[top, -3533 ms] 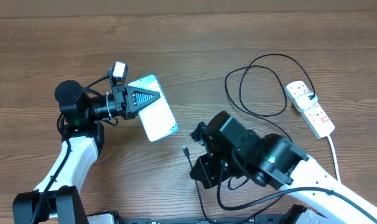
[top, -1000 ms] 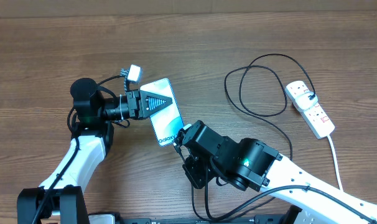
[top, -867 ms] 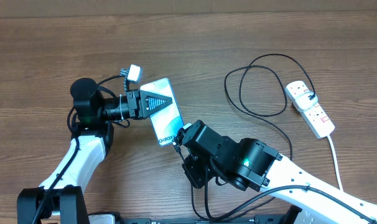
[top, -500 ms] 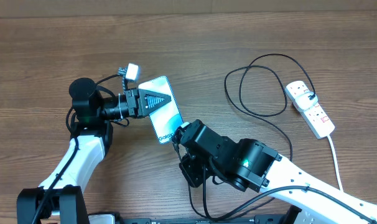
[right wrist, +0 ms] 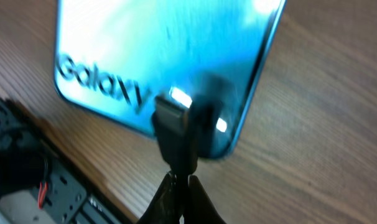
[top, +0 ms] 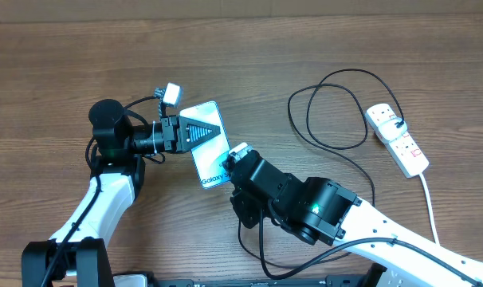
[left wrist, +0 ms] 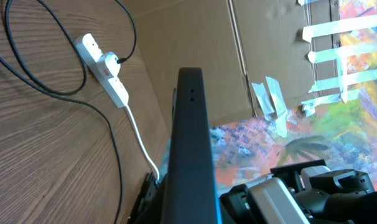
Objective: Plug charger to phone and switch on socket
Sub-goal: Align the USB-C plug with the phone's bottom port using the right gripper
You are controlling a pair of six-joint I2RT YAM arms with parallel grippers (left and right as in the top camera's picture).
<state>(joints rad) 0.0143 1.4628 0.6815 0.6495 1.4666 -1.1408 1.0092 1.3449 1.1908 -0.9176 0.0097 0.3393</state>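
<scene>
The phone point(top: 210, 151), with a light-blue screen and "Galaxy" text at its near end, is held tilted above the table by my left gripper point(top: 195, 131), which is shut on its far end. The left wrist view shows it edge-on as a dark bar point(left wrist: 190, 137). My right gripper point(right wrist: 187, 185) is shut on the charger's small black plug point(right wrist: 176, 134). The plug tip sits against the phone's lower edge point(right wrist: 195, 140), near the text. The black charger cable point(top: 331, 112) loops toward the white socket strip point(top: 398, 140). It ends there in a black plug.
The strip's white cord point(top: 427, 203) runs toward the table's front right. The strip point(left wrist: 104, 70) and cable point(left wrist: 48, 87) also show in the left wrist view. My right arm point(top: 305, 207) covers the table's front centre. A cardboard wall stands behind the table.
My right gripper has carried the plug up and left to the phone's lower end. The left gripper brought the phone rightward earlier and has held it almost still in the last second.
</scene>
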